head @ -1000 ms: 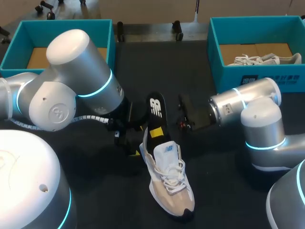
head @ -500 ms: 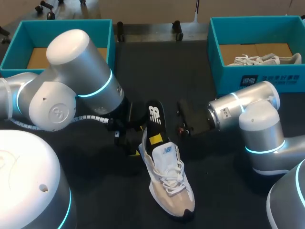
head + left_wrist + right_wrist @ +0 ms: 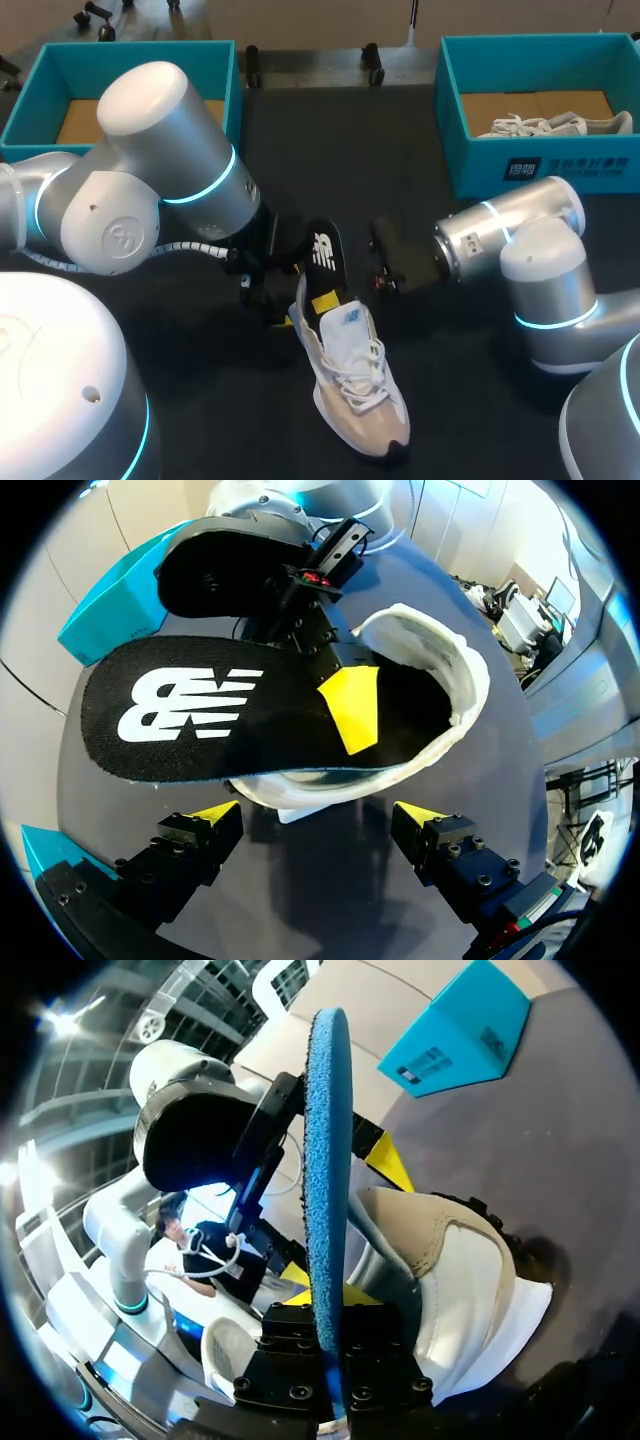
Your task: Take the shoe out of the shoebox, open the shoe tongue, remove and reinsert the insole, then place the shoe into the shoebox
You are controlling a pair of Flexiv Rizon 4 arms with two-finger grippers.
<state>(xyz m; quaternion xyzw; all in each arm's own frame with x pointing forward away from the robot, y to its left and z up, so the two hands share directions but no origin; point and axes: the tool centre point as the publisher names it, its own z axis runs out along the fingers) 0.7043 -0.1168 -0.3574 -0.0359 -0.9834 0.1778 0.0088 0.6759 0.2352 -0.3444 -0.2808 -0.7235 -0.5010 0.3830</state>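
Centre of the dark surface: the shoe, standing on its sole, toe toward the near edge, heel toward the far left, collar spread wide. Slanting out of that opening: the black insole, front end inside the shoe, heel end raised above the collar and pointing far.

Clenched on the insole near its middle: the right gripper, one yellow tip on the printed top face and the other finger against the blue underside. Probably held this way to feed the narrow front down along the shoe's length without folding it.

Posted just behind the heel: the left gripper, jaws released, one tip on either side of the heel with no firm contact visible. Likely placed there as a backstop against sliding under the push.

Judged as the reinsertion step, insole not yet seated.

Far right: a teal shoebox holding a second shoe. Far left: a second teal box, partly hidden behind the left arm.
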